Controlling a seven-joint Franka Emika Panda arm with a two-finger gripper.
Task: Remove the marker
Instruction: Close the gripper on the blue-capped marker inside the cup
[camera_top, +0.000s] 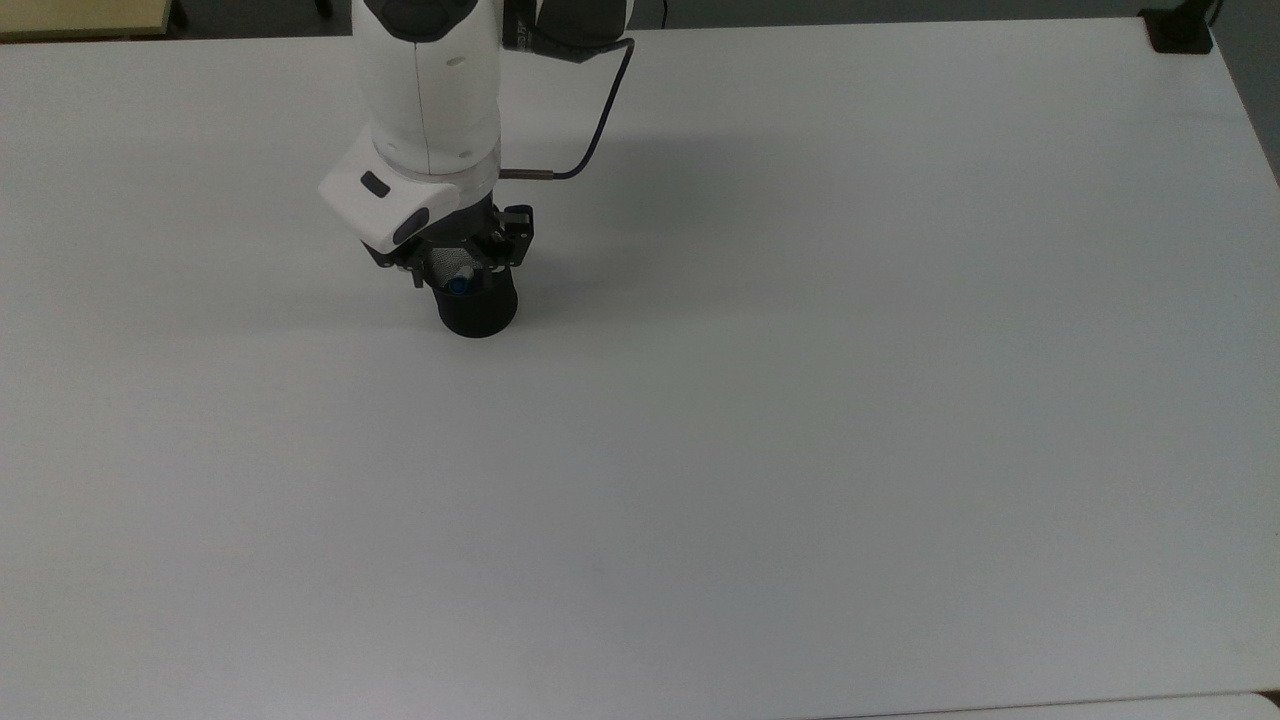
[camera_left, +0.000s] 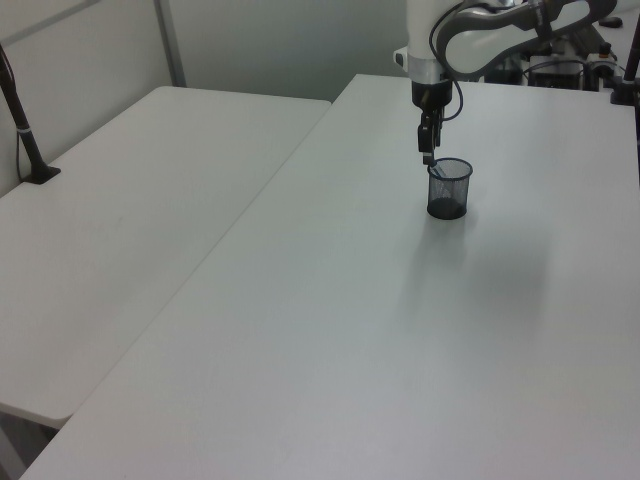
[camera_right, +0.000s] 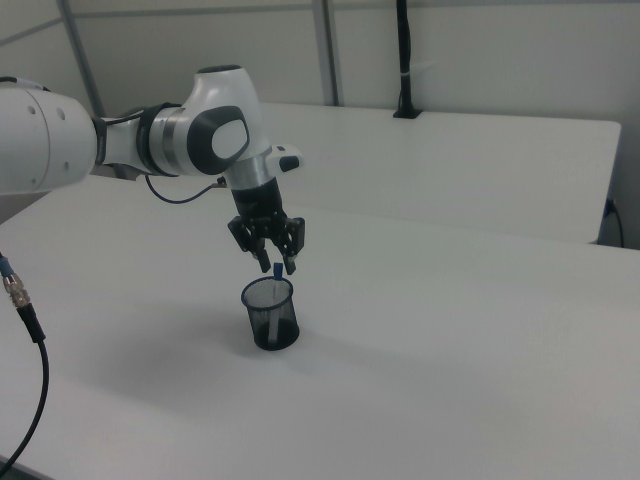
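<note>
the marker (camera_right: 276, 271) stands in the mesh cup (camera_right: 271, 316) on the surface (camera_right: 450, 340); the tool (camera_right: 268, 262) hovers spread around its blue tip. gripping and lifting remain.

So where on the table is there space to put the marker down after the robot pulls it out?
Nearly everywhere: the white table is bare toward the top view's right and bottom. The one crowded spot is around the black mesh cup, where the gripper hovers over the marker.
</note>
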